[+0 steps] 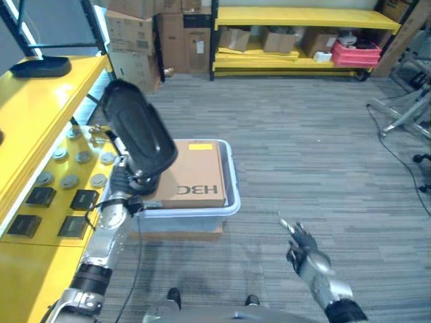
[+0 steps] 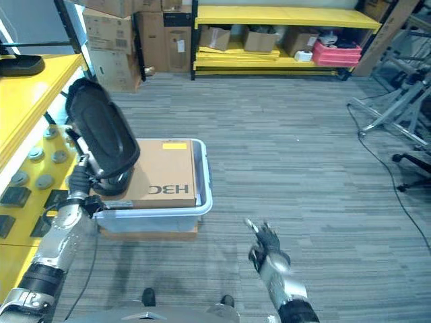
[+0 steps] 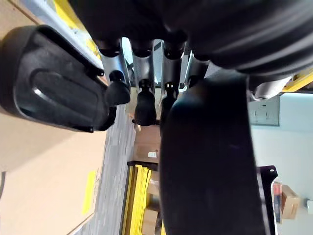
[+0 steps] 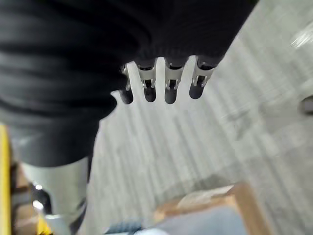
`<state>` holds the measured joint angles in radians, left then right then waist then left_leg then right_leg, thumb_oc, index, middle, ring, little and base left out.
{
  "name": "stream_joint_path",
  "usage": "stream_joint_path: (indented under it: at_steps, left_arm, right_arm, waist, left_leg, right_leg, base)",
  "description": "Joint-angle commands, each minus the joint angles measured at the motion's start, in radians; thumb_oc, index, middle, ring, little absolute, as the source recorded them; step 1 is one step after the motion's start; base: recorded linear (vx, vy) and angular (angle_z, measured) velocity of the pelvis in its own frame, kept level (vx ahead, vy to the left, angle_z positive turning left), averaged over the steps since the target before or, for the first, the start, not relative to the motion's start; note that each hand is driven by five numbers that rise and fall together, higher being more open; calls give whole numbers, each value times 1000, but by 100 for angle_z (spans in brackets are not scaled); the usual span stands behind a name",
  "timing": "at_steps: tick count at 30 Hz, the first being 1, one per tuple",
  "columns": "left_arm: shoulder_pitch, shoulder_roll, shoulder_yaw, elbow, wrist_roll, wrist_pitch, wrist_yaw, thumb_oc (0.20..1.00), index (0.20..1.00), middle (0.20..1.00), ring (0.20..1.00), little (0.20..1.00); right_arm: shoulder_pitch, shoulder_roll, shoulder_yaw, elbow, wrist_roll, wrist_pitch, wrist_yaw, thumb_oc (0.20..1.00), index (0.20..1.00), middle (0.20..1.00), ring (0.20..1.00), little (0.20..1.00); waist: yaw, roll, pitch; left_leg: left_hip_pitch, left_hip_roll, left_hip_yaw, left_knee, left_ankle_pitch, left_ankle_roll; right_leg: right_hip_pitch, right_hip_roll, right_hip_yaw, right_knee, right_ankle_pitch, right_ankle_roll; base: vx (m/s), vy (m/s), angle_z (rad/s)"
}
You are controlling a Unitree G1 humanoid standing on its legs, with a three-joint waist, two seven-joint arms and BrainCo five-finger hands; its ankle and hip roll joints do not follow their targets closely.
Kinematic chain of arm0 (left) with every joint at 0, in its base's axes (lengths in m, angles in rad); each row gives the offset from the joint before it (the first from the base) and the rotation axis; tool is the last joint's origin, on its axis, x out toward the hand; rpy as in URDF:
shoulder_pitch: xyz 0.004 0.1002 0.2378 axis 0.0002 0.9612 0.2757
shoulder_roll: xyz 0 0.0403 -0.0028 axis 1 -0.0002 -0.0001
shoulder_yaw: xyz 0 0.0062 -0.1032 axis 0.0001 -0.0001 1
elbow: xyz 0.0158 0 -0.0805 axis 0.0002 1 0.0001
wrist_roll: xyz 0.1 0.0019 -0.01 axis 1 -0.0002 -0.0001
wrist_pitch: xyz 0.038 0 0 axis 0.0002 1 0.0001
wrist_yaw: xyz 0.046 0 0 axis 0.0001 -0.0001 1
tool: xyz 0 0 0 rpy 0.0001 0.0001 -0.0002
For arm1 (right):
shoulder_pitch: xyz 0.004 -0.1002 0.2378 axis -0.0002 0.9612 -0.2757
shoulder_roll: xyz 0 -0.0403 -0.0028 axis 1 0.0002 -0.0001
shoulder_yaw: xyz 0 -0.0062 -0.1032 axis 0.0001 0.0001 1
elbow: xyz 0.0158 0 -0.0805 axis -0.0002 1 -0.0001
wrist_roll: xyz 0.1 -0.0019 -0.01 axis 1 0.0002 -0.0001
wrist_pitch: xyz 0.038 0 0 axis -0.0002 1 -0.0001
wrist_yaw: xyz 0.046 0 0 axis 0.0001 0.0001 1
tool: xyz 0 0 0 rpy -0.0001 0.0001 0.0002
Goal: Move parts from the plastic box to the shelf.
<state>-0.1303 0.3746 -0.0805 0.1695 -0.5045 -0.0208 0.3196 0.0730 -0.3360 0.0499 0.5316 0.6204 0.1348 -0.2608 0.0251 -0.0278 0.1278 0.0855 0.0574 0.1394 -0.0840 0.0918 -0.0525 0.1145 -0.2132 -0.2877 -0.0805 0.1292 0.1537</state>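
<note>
Left hand [image 1: 124,182] gripping black part [image 1: 138,134] — above plastic box [image 1: 229,202]

Count of items, head views.

- Plastic box [image 1: 229,202]: 1, near centre on floor.
- Cardboard box [image 1: 195,176] lying flat in the plastic box: 1.
- Large black oval part [image 1: 138,134]: 2; one raised over the box's left edge, a second [image 1: 39,66] on the top of the yellow shelf [image 1: 40,101], far left.
- Round grey parts [image 1: 69,181] on the lower shelf level: about 8, some partly hidden.
- Black square parts [image 1: 84,199] on the same level: 4.
- Red crate [image 1: 355,53] on the far rack: 1.
</note>
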Motion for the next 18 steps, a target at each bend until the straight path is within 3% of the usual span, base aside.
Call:
stream_joint_path:
  at_steps: [1,6,10,13,14,15,16,18]
  left_arm:
    - [-75,29,27,-66,51,-135,12,200,200,200,200,200]
    - [-28,37,108,-128,76,-123,56,200,200,200,200,200]
    - [72,43,195,-200,135,-113,87,200,200,200,200,200]
    - [85,58,231,-197,162,-115,80,200,200,200,200,200]
    - [85,58,231,-197,162,-115,80,200,200,200,200,200]
    - [78,65,237,-184,169,-117,78,200,200,200,200,200]
    - [66,82,238,-152,171,-125,58,200,200,200,200,200]
    - [69,92,241,-142,174,-127,60,200,200,200,200,200]
  right_arm:
    - [-45,-15,5,16,-39,-20,82,1000,1000,1000,1000,1000]
    - [-4,-2,3,134,-129,-11,182,1000,1000,1000,1000,1000]
    - [33,9,44,119,-228,29,190,1000,1000,1000,1000,1000]
    - [60,6,72,140,-317,88,148,1000,1000,1000,1000,1000]
    - [59,7,73,140,-318,88,148,1000,1000,1000,1000,1000]
    - [68,10,79,187,-357,96,136,1000,1000,1000,1000,1000]
    - [91,16,73,337,-386,64,151,1000,1000,1000,1000,1000]
    - [85,21,73,419,-438,42,174,1000,1000,1000,1000,1000]
  waist:
    - [21,33,-37]
    - [38,39,-35]
    - [70,46,-17]
    - [70,54,-7]
    - [68,53,-7]
    - [63,58,-1]
    - [61,67,8]
    - [76,69,12]
  left_leg:
    - [-24,58,9,31,-34,-12]
    - [-51,92,2,29,-7,-38]
    - [-119,125,37,40,36,-67]
    - [-148,129,182,23,63,-89]
    - [-148,128,181,22,64,-89]
    - [-163,130,264,25,81,-89]
    - [-196,137,373,47,105,-81]
    - [-209,120,367,63,90,-63]
  right_leg:
    - [-27,-6,-33,75,-82,35]
    - [-34,18,-59,84,-104,13]
    - [-23,40,-140,78,-117,-5]
    - [4,45,-223,73,-131,7]
    - [4,45,-224,73,-131,8]
    - [12,44,-268,81,-129,9]
    - [26,45,-326,110,-133,2]
    - [33,47,-332,128,-150,-8]
  base:
    - [-5,-84,0]
    - [1,-99,7]
    - [-7,-82,52]
    - [35,-10,92]
    - [-3,19,153]
    - [76,49,189]
    - [92,57,166]
    - [152,123,188]
